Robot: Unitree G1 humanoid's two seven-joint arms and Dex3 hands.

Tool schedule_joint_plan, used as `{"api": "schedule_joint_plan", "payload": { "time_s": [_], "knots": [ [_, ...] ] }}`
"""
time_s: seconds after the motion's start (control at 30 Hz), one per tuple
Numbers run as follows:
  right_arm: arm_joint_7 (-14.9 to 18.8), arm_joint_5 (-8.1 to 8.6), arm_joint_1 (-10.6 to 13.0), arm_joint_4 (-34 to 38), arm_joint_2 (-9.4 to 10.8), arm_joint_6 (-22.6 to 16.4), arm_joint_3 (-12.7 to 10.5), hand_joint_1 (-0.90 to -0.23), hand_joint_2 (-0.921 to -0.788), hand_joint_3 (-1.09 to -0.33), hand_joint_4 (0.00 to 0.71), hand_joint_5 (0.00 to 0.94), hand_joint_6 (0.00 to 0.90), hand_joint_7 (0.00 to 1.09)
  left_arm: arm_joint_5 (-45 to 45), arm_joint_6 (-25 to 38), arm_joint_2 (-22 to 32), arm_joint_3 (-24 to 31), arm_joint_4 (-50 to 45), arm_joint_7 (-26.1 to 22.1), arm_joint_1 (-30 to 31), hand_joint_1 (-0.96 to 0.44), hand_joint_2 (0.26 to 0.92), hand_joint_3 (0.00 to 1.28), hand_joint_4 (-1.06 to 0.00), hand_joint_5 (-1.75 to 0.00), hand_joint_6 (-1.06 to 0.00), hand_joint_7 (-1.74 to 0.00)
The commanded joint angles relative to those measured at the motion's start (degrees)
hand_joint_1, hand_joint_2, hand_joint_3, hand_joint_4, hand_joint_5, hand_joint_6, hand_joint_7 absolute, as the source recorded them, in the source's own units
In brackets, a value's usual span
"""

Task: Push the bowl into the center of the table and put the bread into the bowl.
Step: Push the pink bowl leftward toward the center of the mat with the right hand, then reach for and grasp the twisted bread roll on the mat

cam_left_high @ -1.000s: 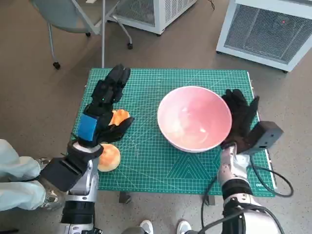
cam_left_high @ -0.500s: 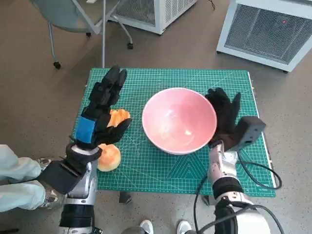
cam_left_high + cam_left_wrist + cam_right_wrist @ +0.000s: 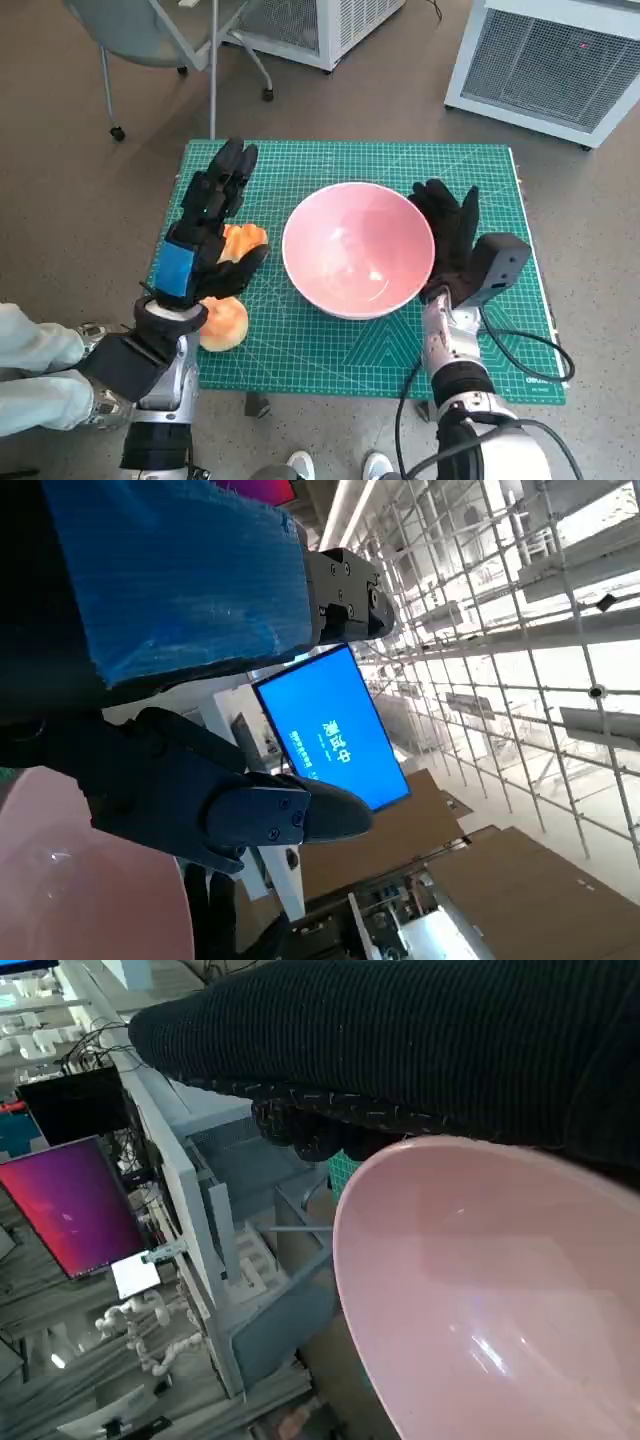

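Half done by my reckoning: the pink bowl (image 3: pixel 358 248) sits near the green mat's (image 3: pixel 300 350) middle with the right hand (image 3: pixel 447 235) flat against it, fingers spread, while both bread pieces (image 3: pixel 232 280) lie outside it beside the left hand (image 3: pixel 207 228), whose fingers are wide and hold nothing.

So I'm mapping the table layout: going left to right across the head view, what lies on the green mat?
Two bread pieces → round pink bowl.

The right hand (image 3: pixel 447 237), flat against the pink bowl (image 3: pixel 358 262), has slid it leftward toward the table's middle.
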Motion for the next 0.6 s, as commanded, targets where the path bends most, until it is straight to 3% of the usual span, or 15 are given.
{"api": "schedule_joint_plan", "payload": {
  "time_s": [0.03, 0.2, 0.37, 0.5, 0.6],
  "knots": [
    [0.57, -0.72, -0.39, 0.46, -1.29, 0.61, 0.35, -0.574, -0.921, -0.831, 0.355, 0.004, 0.335, 0.37, -0.18, 0.38, 0.34, 0.31, -0.52, 0.22, 0.52, -0.53, 0.921, 0.35, -0.24, 0.0, -0.16, -0.2],
    [1.1, -0.6, -0.48, -0.34, -2.75, -1.16, 0.25, -0.56, -0.921, -0.852, 0.339, 0.001, 0.317, 0.35, -0.6, 0.18, 0.61, 0.66, 0.01, -0.05, 0.34, -0.53, 0.921, 0.35, -0.24, 0.0, -0.17, -0.19],
    [1.94, -0.23, -0.91, -2.09, -4.01, -6.07, 0.06, -0.542, -0.921, -0.898, 0.331, 0.0, 0.3, 0.34, -1.02, -0.02, 0.95, 1.16, 1.02, -0.18, -0.41, -0.53, 0.921, 0.36, -0.24, 0.0, -0.17, -0.19],
    [4.6, 0.98, -0.94, -4.34, -4.54, -11.07, -0.38, -0.563, -0.921, -0.868, 0.296, 0.001, 0.282, 0.35, -1.02, -0.12, 0.86, 1.4, 1.95, 0.01, -1.23, -0.53, 0.921, 0.36, -0.24, 0.0, -0.17, -0.18],
    [6.41, 1.42, -0.7, -6.01, -4.7, -14.43, -0.24, -0.596, -0.921, -0.839, 0.283, 0.0, 0.241, 0.42, -0.73, -0.35, 0.71, 1.51, 2.62, 0.26, -1.74, -0.53, 0.921, 0.36, -0.24, -0.01, -0.18, -0.18]
  ]
}}
